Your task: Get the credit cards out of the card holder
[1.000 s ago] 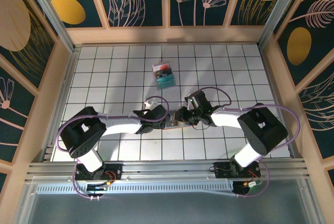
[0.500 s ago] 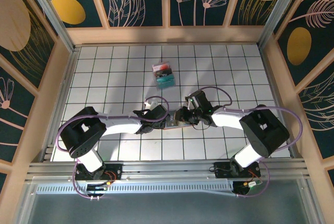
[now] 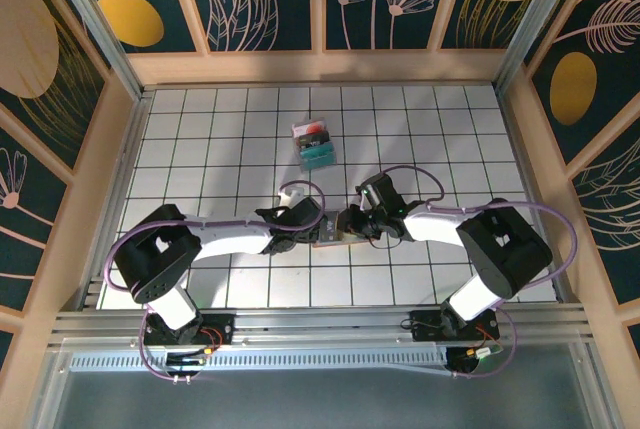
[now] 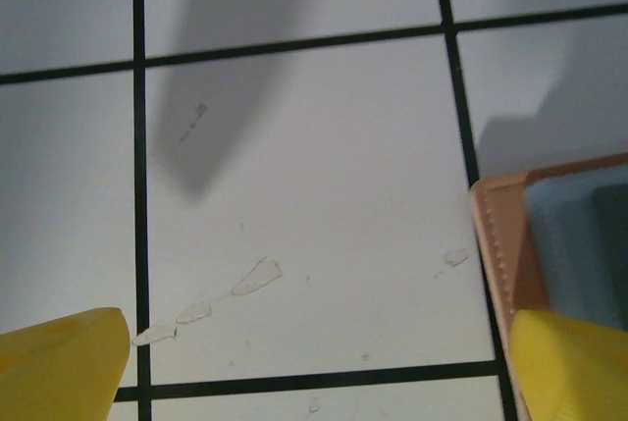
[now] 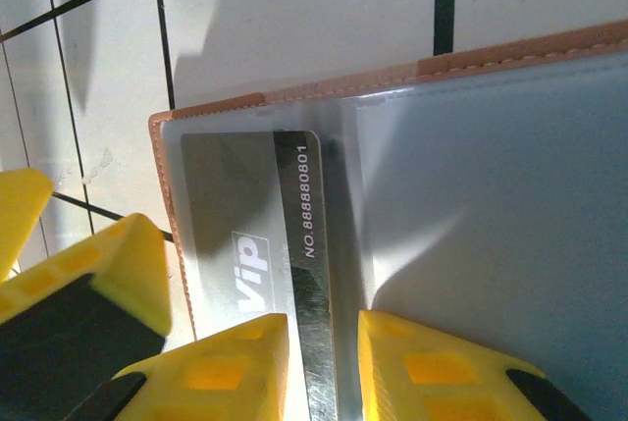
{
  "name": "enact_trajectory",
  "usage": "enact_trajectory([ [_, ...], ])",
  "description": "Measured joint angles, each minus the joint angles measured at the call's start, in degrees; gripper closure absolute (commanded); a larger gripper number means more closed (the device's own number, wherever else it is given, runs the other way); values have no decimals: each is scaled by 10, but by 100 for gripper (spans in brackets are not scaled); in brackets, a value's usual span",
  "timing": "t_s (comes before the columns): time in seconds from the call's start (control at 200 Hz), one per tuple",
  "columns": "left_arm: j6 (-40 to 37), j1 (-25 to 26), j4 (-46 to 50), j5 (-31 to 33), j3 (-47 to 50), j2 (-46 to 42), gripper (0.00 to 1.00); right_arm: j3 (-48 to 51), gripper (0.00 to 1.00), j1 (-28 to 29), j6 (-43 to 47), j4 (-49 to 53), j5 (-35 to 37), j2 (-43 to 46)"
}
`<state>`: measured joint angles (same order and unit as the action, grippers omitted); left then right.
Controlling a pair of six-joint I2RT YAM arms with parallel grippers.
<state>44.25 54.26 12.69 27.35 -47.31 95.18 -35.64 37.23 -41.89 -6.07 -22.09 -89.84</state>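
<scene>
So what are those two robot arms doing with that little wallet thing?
They are trying to get a card out of the open card holder lying on the white table. The right gripper is part open over a grey card marked ViP, which is not out of its clear pocket yet. The left gripper is wide open, with one finger right at the holder's edge.

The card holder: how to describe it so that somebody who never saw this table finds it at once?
On the white gridded table, look between the left gripper and the right gripper. The card holder lies open there: flat, pinkish-tan stitched rim, grey-blue inside, a grey VIP card in it. Unlike it, the teal pack farther back has red and black parts.
</scene>
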Motion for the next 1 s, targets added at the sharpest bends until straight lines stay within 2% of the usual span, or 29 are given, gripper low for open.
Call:
enact_trajectory([
  [0.621,-16,-3,-20,2,-21,39,1,6,75,-1,-5,-41,-20,-12],
  [1.001,-16,-4,-22,1,-20,39,1,17,88,-9,-9,-62,-38,-12],
])
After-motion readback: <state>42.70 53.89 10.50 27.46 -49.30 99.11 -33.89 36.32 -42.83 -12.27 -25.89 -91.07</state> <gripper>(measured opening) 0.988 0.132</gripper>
